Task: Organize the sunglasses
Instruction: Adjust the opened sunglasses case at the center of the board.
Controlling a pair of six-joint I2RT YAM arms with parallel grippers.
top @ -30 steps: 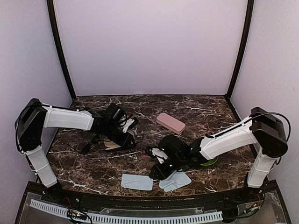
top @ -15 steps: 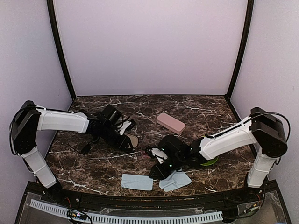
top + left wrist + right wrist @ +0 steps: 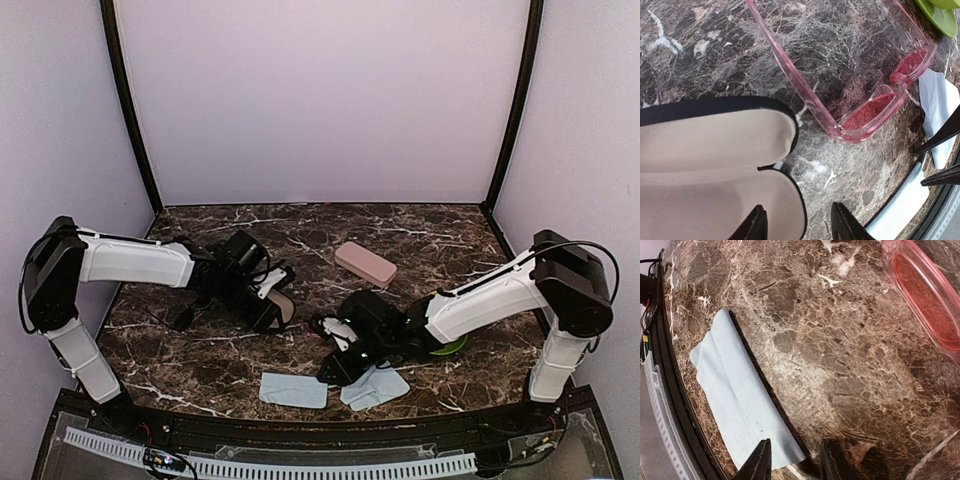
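The red-pink sunglasses lie on the marble with one temple reaching away, between my two grippers; one lens shows at the right wrist view's upper right. A thin black pair of sunglasses lies on the table in front of my left forearm. My left gripper is open, one fingertip over the cream lining of the open black case, the other over bare marble. My right gripper is open low over the table at the corner of a light blue cloth, with nothing between its fingers.
A shut pink case lies behind the centre. Two light blue cloths lie near the front edge. A green object sits under the right forearm. A black rail bounds the table's near edge.
My left gripper has shifted a little toward the front edge, and its jaws have widened. The right arm has stayed still.
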